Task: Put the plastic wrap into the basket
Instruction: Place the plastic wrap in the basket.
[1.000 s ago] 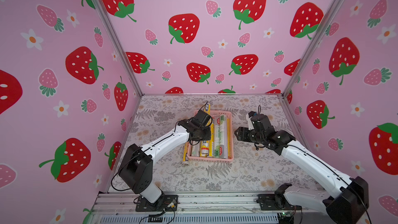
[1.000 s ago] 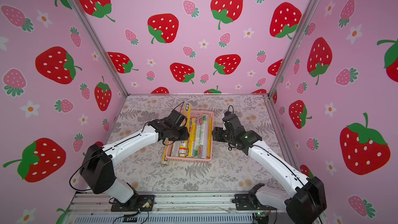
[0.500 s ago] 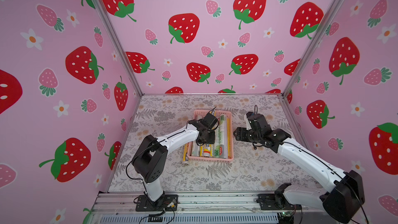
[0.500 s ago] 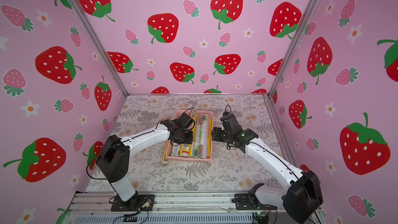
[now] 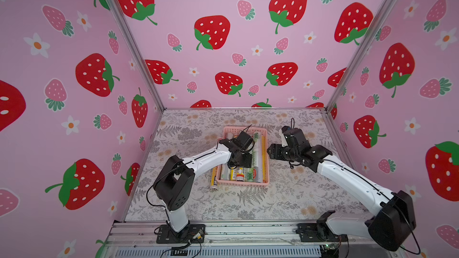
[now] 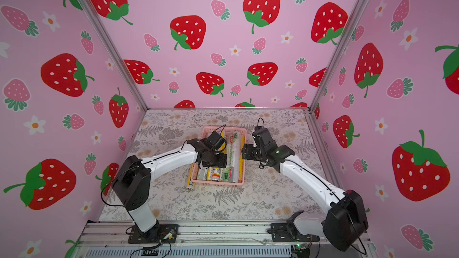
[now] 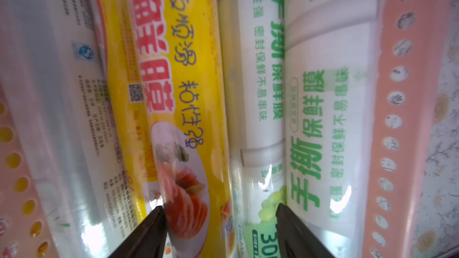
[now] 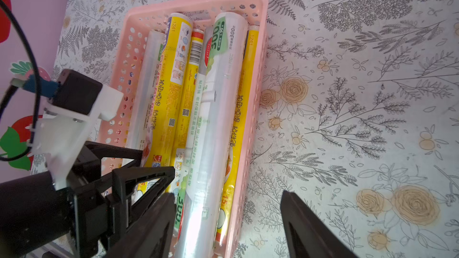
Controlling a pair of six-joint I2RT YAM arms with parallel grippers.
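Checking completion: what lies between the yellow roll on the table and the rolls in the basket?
Only the basket's pink side wall; the yellow roll lies outside along it, in both top views.

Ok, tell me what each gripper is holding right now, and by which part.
Nothing is held. The left gripper stands open over the plastic wrap rolls lying in the basket; the right gripper is open too, at the basket's side.
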